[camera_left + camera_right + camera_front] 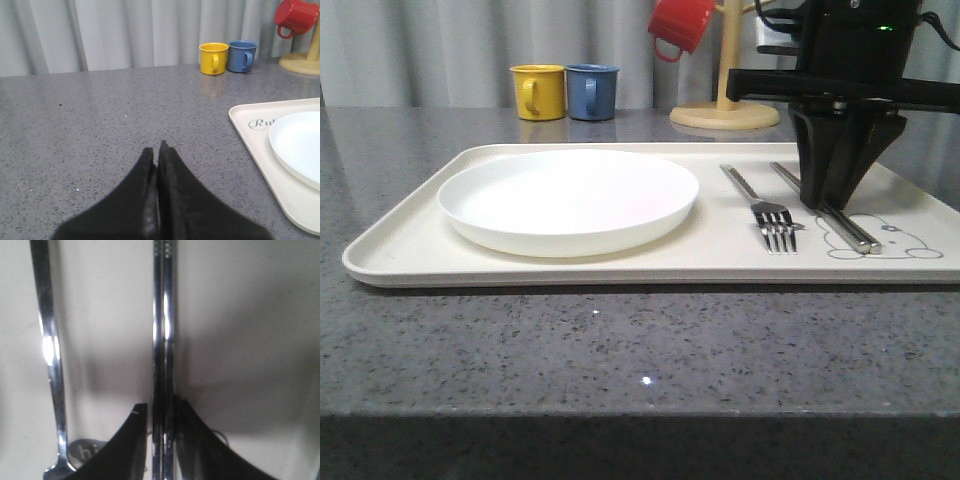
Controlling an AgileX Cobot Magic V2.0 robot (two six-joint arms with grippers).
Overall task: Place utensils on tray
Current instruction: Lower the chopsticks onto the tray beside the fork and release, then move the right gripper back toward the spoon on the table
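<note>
Your right gripper (837, 200) points straight down over the tray's (410, 250) 3 o'clock side, its fingers (200, 440) clamped on the chopsticks (825, 207), which lie flat on the tray. Your left gripper (158, 150) hovers low over the bare countertop (100, 125), jaws pressed together and gripping nothing. The tray holds the plate (568, 198) toward 9 o'clock, with the fork (765, 212) lying between plate and chopsticks.

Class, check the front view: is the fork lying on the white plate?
No. The fork lies on the tray itself, to the right of the plate and apart from it.
</note>
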